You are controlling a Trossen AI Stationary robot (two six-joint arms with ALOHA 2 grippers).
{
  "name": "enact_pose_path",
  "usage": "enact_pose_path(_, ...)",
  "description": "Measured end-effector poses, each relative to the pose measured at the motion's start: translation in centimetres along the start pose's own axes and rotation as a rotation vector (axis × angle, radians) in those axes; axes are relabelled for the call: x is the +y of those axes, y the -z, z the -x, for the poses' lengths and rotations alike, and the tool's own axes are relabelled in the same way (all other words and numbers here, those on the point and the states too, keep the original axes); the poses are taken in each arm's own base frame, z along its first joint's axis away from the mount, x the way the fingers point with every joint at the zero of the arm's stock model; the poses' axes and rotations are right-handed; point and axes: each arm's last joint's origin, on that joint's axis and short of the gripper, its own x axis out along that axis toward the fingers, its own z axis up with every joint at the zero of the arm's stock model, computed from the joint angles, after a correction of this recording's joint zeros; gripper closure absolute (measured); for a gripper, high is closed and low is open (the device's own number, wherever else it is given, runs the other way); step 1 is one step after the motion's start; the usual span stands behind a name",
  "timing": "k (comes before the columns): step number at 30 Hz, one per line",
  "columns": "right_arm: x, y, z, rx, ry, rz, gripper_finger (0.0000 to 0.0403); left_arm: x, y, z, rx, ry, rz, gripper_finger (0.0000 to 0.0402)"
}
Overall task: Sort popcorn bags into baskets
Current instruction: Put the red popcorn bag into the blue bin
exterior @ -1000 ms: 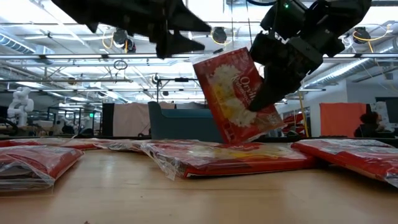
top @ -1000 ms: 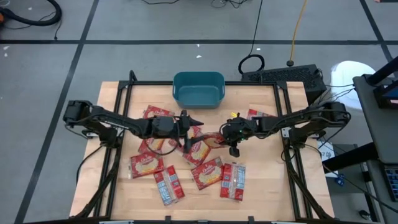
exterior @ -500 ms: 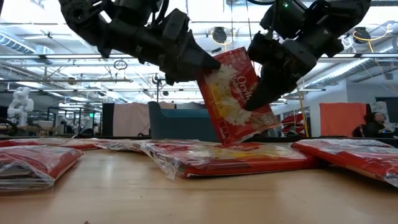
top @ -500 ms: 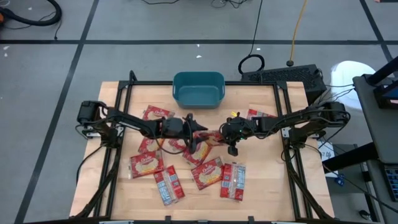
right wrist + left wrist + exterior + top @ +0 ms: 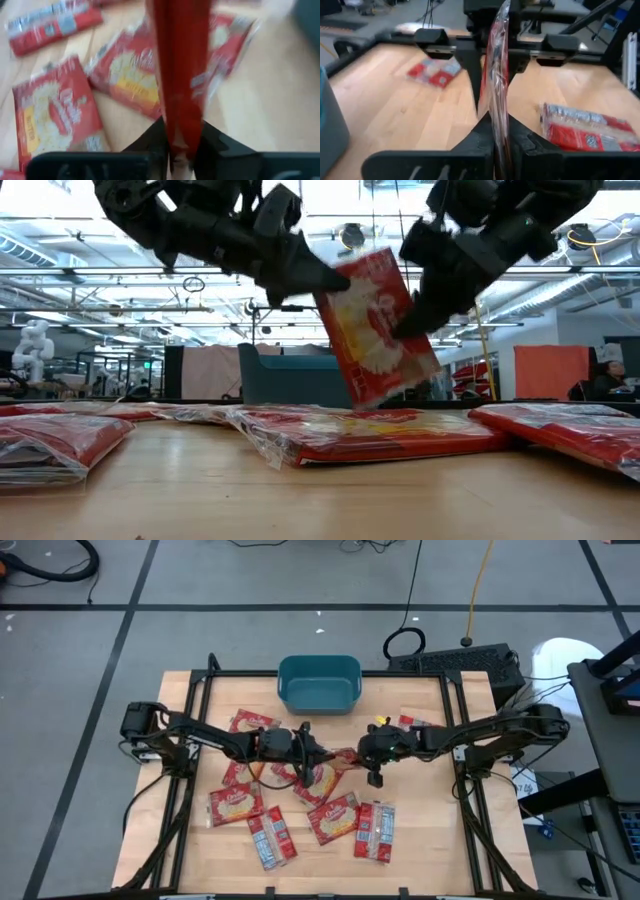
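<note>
One red popcorn bag (image 5: 378, 325) hangs on edge above the middle of the table, tilted, between my two grippers. My left gripper (image 5: 320, 754) comes from the table's left and is shut on it. My right gripper (image 5: 360, 752) faces it from the right. Its fingers (image 5: 471, 70) stand a little apart on either side of the bag's opposite edge. Several more popcorn bags (image 5: 335, 818) lie flat on the table below. The teal basket (image 5: 319, 683) stands at the far edge with nothing showing in it. My left gripper pinches the bag's left edge (image 5: 496, 117) between its two fingers, near the upper corner (image 5: 332, 280). The fingers come almost level from the table's left. The bag stands on edge, tilted, clear of the table. My right gripper's fingers flank the bag's right edge (image 5: 181, 127); whether they touch it, I cannot tell.
Bags lie around and under the grippers: one (image 5: 235, 805) at the near left, one (image 5: 375, 830) at the near right, one (image 5: 250, 723) toward the far left. A black frame (image 5: 200, 690) borders the table. Bare wood shows between the basket and the grippers.
My left gripper has moved toward the table's right and a little down to the hanging bag, and has shut on the bag's left edge. The bag stays aloft and tilted between the two grippers.
</note>
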Motion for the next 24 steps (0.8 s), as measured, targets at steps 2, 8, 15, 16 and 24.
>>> enact_pose_path(2, 0.0, -0.6, 1.2, -0.041, 0.033, 0.013, 0.0316, -0.1, -0.9, 0.6, -0.029, 0.002, -0.020, 0.0384)
enact_pose_path(8, 0.1, -2.0, 5.1, -0.168, 0.084, 0.059, 0.0237, -0.3, -3.7, 3.0, -0.109, 0.004, -0.086, 0.0392)
enact_pose_path(15, -0.1, -0.1, 7.2, -0.263, 0.099, 0.054, 0.0184, -0.3, -4.6, 4.9, -0.152, 0.004, -0.120, 0.0396)
enact_pose_path(16, -0.1, 0.3, 7.1, -0.282, 0.097, 0.045, 0.0181, -0.3, -4.2, 5.2, -0.144, 0.004, -0.117, 0.0395)
enact_pose_path(24, -0.2, 3.5, 5.4, -0.471, 0.045, -0.030, 0.0183, 0.0, -1.6, 6.8, -0.378, -0.008, -0.081, 0.0397)
